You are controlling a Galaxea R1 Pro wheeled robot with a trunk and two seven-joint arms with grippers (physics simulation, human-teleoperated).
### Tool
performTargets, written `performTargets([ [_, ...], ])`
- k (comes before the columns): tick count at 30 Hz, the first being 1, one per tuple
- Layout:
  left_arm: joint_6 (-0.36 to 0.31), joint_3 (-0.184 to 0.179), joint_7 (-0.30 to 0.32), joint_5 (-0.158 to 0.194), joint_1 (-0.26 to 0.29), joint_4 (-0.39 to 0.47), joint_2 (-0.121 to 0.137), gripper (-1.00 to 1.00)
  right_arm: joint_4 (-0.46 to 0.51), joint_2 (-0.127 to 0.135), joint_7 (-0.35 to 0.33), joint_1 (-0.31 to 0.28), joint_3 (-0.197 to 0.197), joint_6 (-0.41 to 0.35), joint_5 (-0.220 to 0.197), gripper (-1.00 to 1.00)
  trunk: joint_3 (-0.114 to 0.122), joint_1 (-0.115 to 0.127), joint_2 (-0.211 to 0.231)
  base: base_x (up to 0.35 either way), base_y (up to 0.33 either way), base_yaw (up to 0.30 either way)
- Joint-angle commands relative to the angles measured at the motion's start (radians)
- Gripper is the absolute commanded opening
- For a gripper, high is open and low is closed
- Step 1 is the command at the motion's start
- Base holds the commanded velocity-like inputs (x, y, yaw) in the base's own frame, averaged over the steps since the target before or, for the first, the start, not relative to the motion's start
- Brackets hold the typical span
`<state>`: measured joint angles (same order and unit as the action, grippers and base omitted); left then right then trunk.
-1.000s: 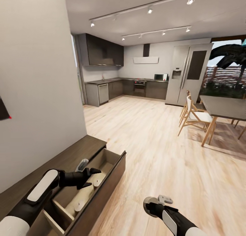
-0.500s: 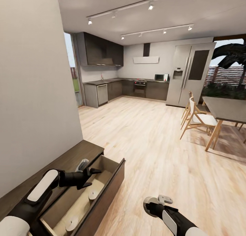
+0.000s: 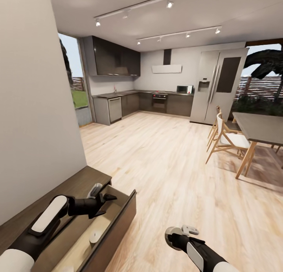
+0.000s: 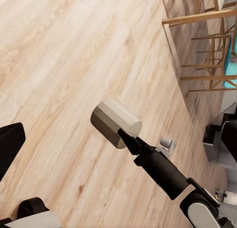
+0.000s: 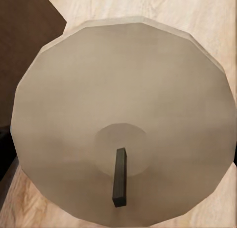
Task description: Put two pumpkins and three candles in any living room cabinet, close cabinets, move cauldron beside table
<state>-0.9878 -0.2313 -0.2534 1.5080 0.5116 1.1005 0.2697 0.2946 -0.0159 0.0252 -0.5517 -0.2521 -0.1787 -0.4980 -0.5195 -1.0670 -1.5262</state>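
Head view: the cabinet point(image 3: 67, 185) stands low against the wall at the robot's left, with one drawer point(image 3: 114, 221) pulled out. A pale candle point(image 3: 95, 236) stands upright on the drawer's light wood floor.

Left pincer point(image 3: 108, 203) hovers above the open drawer, fingers apart, nothing between them.

Right pincer point(image 3: 177, 236) is low over the wood floor point(image 3: 165, 162), well apart from the cabinet. It is clamped on a second candle point(image 3: 190, 229). The right wrist view looks straight down on this candle's round top point(image 5: 123, 124), with its dark wick point(image 5: 119, 177) just off centre. The left wrist view shows the same candle point(image 4: 115, 123) as a stubby beige cylinder held at the tip of the right arm's dark fingers point(image 4: 129, 140), above the floor boards.

Background, head view: kitchen units point(image 3: 118, 103) along the far wall, a tall steel fridge point(image 3: 218, 85), and a dining table point(image 3: 259, 126) with wooden chairs point(image 3: 226, 140) at the right. A window point(image 3: 72, 77) opens beside the near wall.
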Motion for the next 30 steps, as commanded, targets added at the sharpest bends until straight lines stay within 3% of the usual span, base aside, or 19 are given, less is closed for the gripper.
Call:
performTargets([
  [1,0.0,-0.002,-0.009,0.011,0.001,0.001,0.001,1.0,0.002,0.001,0.004,-0.001,-0.006,-0.004,-0.005,-1.0,-0.001,0.0,-0.001,0.042,-0.054,0.0],
  [12,0.0,-0.002,-0.009,0.009,0.001,0.001,0.002,1.0,0.002,0.001,0.004,-0.001,-0.006,-0.004,-0.005,-1.0,-0.001,0.0,-0.001,0.195,-0.037,-0.004],
  [30,0.0,-0.002,-0.01,0.009,0.001,0.001,0.0,1.0,0.002,0.0,0.004,0.0,-0.006,-0.003,-0.004,-1.0,-0.001,0.0,-0.001,0.258,-0.216,-0.038],
])
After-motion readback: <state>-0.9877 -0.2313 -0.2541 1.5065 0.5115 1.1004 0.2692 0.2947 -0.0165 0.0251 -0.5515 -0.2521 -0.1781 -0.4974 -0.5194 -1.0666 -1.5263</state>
